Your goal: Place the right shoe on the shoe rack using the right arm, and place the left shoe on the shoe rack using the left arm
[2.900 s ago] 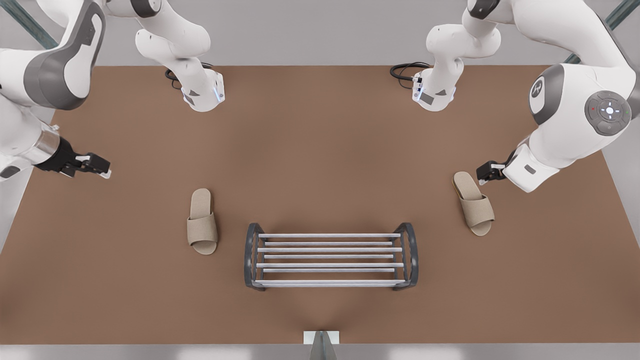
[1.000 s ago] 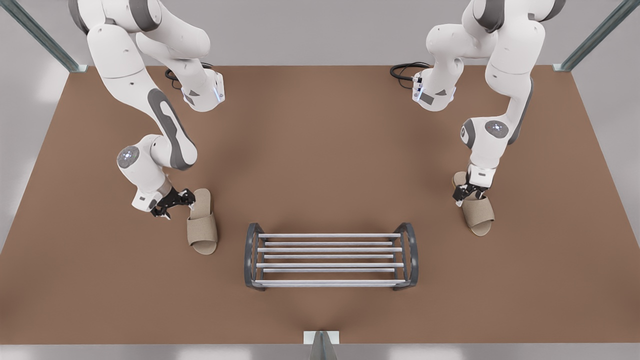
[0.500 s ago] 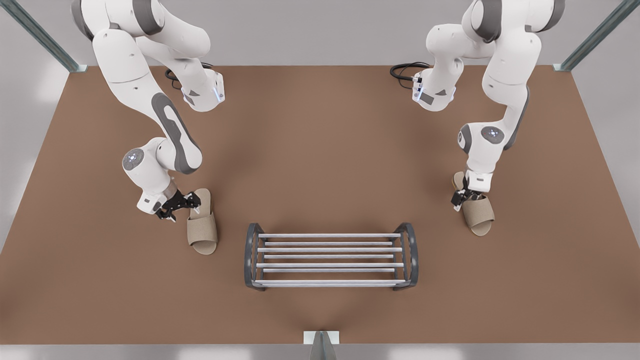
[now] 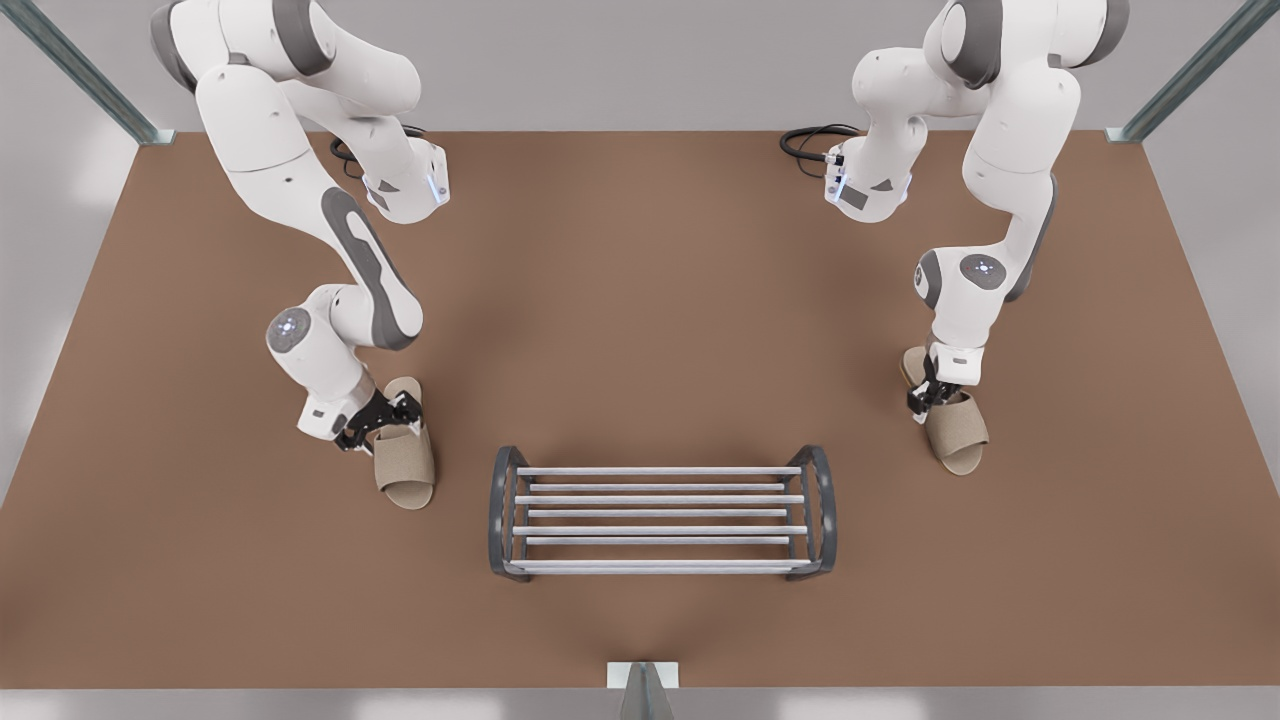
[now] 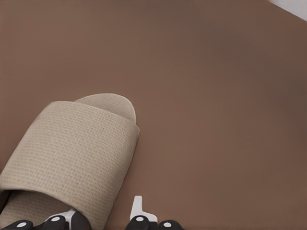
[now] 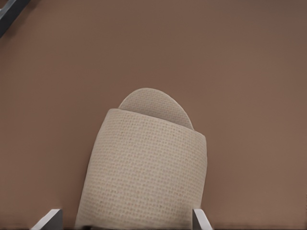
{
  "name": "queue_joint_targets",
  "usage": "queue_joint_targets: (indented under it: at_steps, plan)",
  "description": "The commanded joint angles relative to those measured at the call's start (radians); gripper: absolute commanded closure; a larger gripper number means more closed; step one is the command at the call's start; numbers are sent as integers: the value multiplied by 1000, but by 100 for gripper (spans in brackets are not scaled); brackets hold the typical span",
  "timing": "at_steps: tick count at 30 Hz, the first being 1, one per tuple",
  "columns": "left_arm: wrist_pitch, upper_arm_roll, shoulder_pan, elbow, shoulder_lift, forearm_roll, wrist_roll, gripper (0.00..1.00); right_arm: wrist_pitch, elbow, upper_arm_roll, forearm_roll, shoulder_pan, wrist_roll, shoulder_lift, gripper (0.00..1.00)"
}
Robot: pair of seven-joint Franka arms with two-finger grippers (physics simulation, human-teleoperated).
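Note:
Two beige open-toe slippers lie on the brown table. The right shoe [image 4: 405,465] [image 6: 148,167] is at the front view's left. My right gripper [image 4: 382,422] [image 6: 125,216] is over its middle, open, with a finger on either side of the strap. The left shoe [image 4: 958,432] [image 5: 72,153] is at the front view's right, toe angled outward. My left gripper [image 4: 928,397] [image 5: 103,213] is low at its inner side, open and straddling the strap's side edge. Between the shoes, nearer the camera, stands the shoe rack [image 4: 660,499], with nothing on its bars.
A corner of the rack frame [image 6: 9,9] shows in the right wrist view. Both arm bases [image 4: 405,185] [image 4: 865,190] with cables stand at the table's far edge. A small white post [image 4: 642,680] sits at the near edge.
The right gripper has moved from beside the right shoe to over its middle. The left gripper has settled slightly lower on the left shoe. Both shoes lie where they were.

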Motion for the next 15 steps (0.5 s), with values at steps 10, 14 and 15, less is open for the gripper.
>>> queue_joint_targets:
  at_steps: [10,14,15]
  plan:
    - [-1,0,0,0,-8,0,-35,59,49,-14,-14,-42,-15,184,32,0]
    - [-1,0,0,0,-7,0,-35,70,86,-16,-14,-42,-15,185,44,0]
    - [-1,-1,-1,2,-10,0,-35,71,86,-16,-14,-42,-15,185,44,8]
